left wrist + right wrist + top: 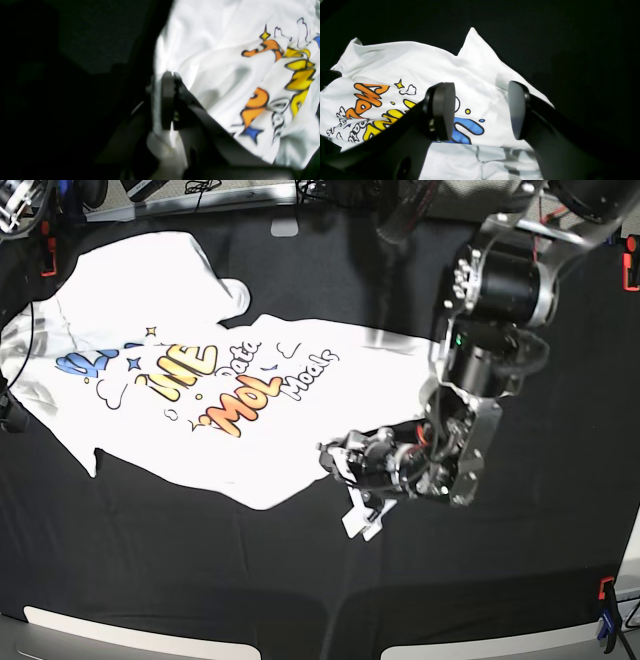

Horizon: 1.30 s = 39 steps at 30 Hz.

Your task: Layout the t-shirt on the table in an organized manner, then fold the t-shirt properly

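— Where do we stand at our left gripper (170, 100)?

— Its jaws are pressed together on a fold of the t-shirt (225, 75), right at the cloth's edge. In the left wrist view a bunch of white hangs out below the pads, so we judge we have the hem, though we cannot tell whether one layer or two.

— And which way does the rest of the garment run from that pinch?

— To our right, across the table (200, 580). In the base view the left gripper (358, 480) sits at the lower corner of the t-shirt (180, 300), on that view's right, and the cloth stretches up and to that view's left, print side up, toward the far corner. Its long axis lies along that diagonal, hem at our pinch and shoulders far off.

— So the pull goes opposite to that line?

— That is our judgement: drawing the hem away from the body of the cloth, along the same diagonal, should take out the creases across the print. A sideways pull would likely twist it.

— What about our right gripper (480, 110)?

— Its jaws stand wide apart with nothing between them, hovering over the blue letters near the top of the t-shirt (420, 62). The arm itself hardly shows in the base view. It is nearer the shoulder end, so it looks better placed to take or hold that end.
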### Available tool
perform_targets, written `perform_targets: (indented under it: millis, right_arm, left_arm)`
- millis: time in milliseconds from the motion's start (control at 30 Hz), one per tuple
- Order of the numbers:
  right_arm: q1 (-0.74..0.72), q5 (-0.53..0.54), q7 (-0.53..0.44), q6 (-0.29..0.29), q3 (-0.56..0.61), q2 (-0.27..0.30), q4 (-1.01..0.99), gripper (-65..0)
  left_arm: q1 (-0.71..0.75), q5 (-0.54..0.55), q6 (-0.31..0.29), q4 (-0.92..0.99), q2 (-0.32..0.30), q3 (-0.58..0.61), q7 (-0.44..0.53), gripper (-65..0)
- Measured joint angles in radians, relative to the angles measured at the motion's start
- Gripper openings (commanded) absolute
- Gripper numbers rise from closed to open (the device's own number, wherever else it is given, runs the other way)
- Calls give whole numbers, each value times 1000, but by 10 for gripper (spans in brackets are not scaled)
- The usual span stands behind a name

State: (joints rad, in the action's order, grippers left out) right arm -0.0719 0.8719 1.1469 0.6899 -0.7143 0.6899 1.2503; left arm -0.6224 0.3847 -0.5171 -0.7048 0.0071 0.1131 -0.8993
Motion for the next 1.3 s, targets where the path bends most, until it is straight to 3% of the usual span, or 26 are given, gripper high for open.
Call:
perform_targets:
  millis: [100, 367, 467, 533, 633, 700, 767, 1033, 1167, 1233, 1300]
  right_arm:
    - [0, 0, 0, 0, 0, 0, 0, -323]
    - [0, 3, 0, 0, 0, 0, 0, -323]
    - [0, 12, 0, 0, 0, 0, 0, -323]
    - [0, 13, 0, 0, 0, 0, 0, -323]
    - [0, 24, 0, 0, 0, 0, 0, -323]
    - [0, 47, 0, 0, 0, 0, 0, -323]
    - [0, 63, 0, 0, 0, 0, 0, -323]
    - [0, 71, 0, 0, 0, 0, 0, -323]
    - [0, 71, 0, 0, 0, 0, 0, -323]
    - [0, 71, 0, 0, 0, 0, 0, -323]
    - [0, 71, 0, 0, 0, 0, 0, -323]
  left_arm:
    - [-44, 7, -3, 0, -59, 3, -23, -650]
    - [-109, 11, 15, 0, -302, 4, 8, -650]
    - [-98, 155, 49, 0, -382, 3, -22, -650]
    - [-85, 275, 18, 0, -403, 0, -94, -650]
    - [-41, 493, -164, -1, -370, 0, -238, -650]
    - [-4, 602, -172, -1, -311, 4, -285, -650]
    - [29, 631, -173, -1, -255, 5, -290, -650]
    - [122, 556, -172, -1, -67, 3, -340, -650]
    - [146, 542, -174, -1, -15, 3, -367, -380]
    - [146, 554, -175, -1, -11, 3, -374, -328]
    - [145, 560, -175, -1, -13, 3, -378, -325]
